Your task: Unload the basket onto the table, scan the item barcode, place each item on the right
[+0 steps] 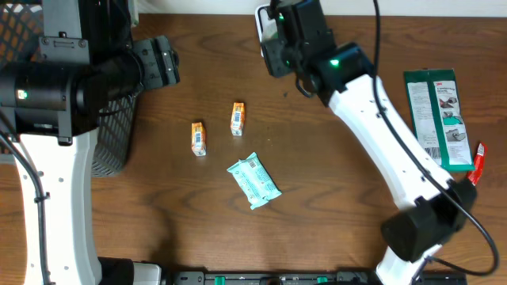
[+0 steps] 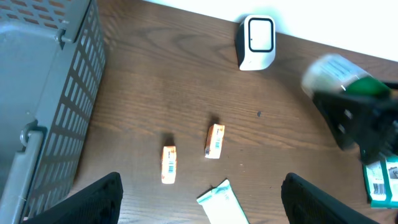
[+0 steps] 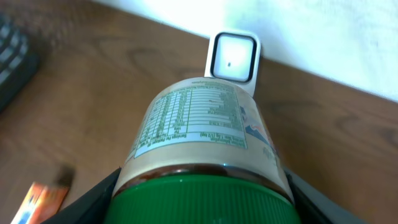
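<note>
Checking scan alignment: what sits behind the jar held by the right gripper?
A white scanner stands beyond the jar, its window turned toward it. The jar hides the scanner's base.

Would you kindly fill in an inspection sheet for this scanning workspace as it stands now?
Surface: brown wooden table.
Job's things: green-lidded jar, label up, just in front of the white scanner.
Clutter: two orange boxes, pale blue packet, green package and red item beside the right arm; mesh basket beside the left arm.
Grippers: right gripper shut on the jar; left gripper open, holding nothing.
Cables: black cable looping near the right arm's base.
Surroundings: white wall behind the scanner.
</note>
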Controlling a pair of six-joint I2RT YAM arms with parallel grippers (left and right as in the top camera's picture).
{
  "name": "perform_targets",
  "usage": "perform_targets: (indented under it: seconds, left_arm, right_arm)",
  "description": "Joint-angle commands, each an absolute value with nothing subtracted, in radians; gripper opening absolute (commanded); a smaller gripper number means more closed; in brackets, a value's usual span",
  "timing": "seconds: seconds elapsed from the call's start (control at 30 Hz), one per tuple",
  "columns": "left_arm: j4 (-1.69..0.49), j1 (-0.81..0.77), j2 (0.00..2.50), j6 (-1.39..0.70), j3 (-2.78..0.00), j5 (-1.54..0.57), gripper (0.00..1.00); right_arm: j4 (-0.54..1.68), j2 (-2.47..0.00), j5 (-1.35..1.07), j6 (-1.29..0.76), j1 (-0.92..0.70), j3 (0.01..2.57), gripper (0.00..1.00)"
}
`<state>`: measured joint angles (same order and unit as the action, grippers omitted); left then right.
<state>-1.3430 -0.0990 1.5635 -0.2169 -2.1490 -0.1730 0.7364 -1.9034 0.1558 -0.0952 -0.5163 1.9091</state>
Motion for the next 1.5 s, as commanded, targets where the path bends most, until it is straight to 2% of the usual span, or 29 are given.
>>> perform_targets:
  seconds: [0.0, 0.4, 0.93, 1.3, 1.47]
  left_arm:
    - [-1.346, -0.094, 1.567, -0.219, -2.158, -0.163, 0.82]
    - [-1.346, -0.094, 1.567, -0.219, -2.158, -0.163, 0.82]
    - [-1.346, -0.094, 1.567, -0.219, -2.158, -0.163, 0.82]
    - [-1.346, -0.094, 1.567, -0.219, -2.158, -0.163, 0.82]
    - [-1.346, -0.094, 1.567, -0.219, -2.158, -0.163, 0.82]
  right_arm:
    - [0.655, -1.979, 0.209, -0.096, -0.494, 1.917, 0.01]
    - [0.132, -2.247, 0.212, -0.051, -0.430, 1.917, 0.01]
    - [-0.259, -2.422, 0.171, -0.050, -0.411, 1.917, 0.01]
    - [-0.327, -2.464, 0.167, -0.051, -0.385, 1.917, 0.01]
    - [-0.302, -2.401, 0.127, -0.051, -0.386, 1.917, 0.01]
